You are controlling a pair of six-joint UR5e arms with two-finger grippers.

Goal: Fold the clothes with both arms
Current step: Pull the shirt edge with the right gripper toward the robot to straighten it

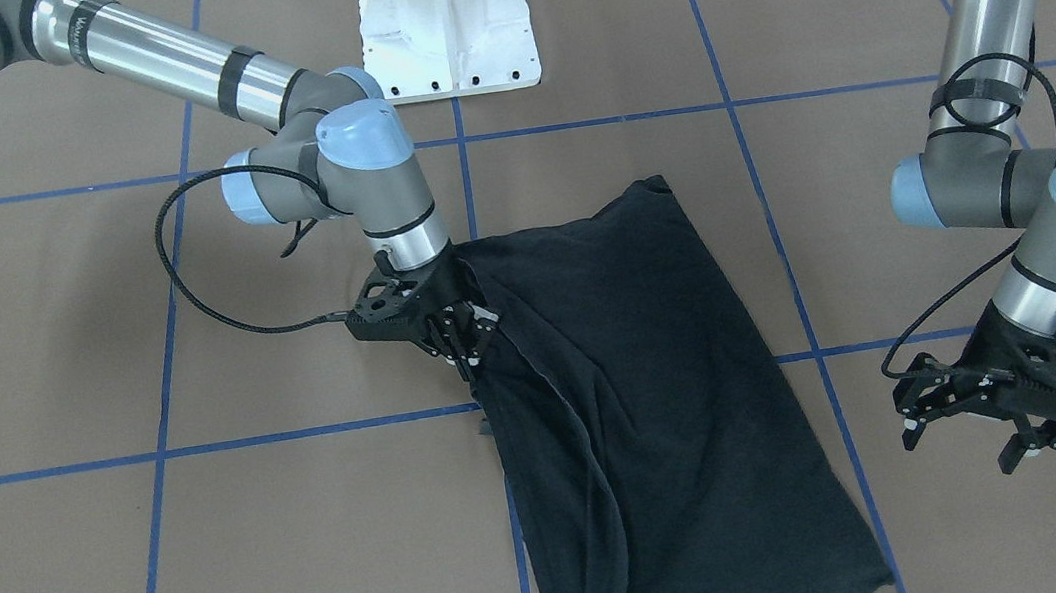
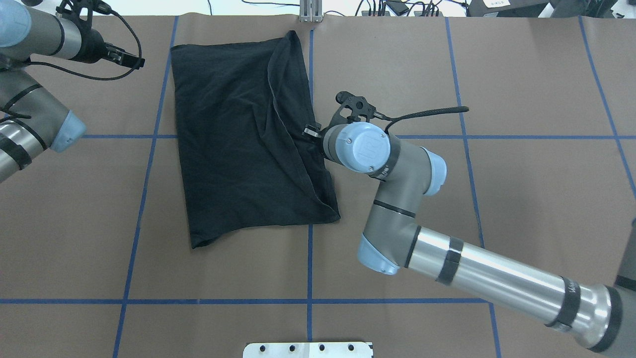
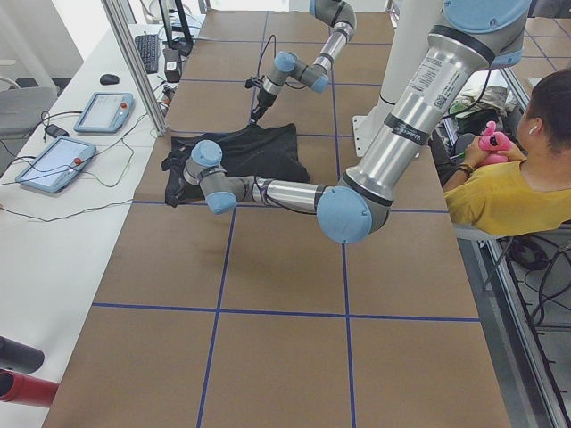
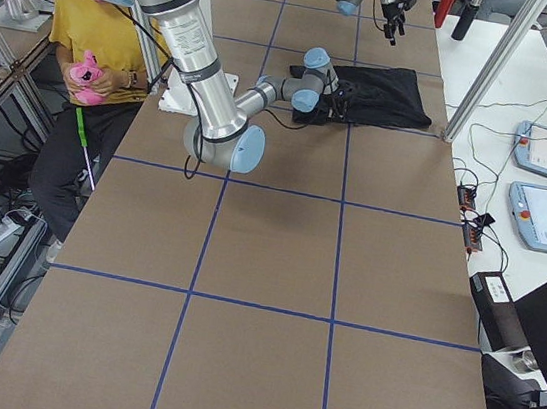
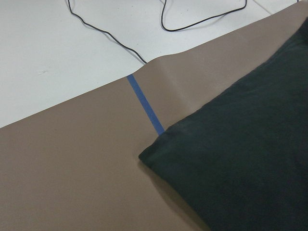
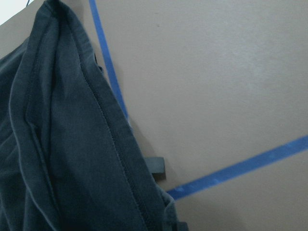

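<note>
The black T-shirt [image 1: 662,401] lies folded into a long rectangle on the brown table, its graphic hidden; it also shows in the overhead view [image 2: 233,139]. My right gripper [image 1: 464,350] sits at the shirt's long edge, shut on a raised fold of the fabric. The right wrist view shows that hemmed edge [image 6: 62,144] close up. In the overhead view my wrist covers most of the right gripper [image 2: 310,132]. My left gripper [image 1: 964,444] is open and empty, above bare table beside the shirt's other long side. The left wrist view shows a shirt corner [image 5: 240,163].
Blue tape lines [image 1: 303,433] grid the brown table cover. The white pedestal base [image 1: 446,24] stands at the robot's side. A seated operator in yellow [image 3: 500,187] is beside the table. Tablets [image 3: 53,160] and cables lie on the white bench past the far edge.
</note>
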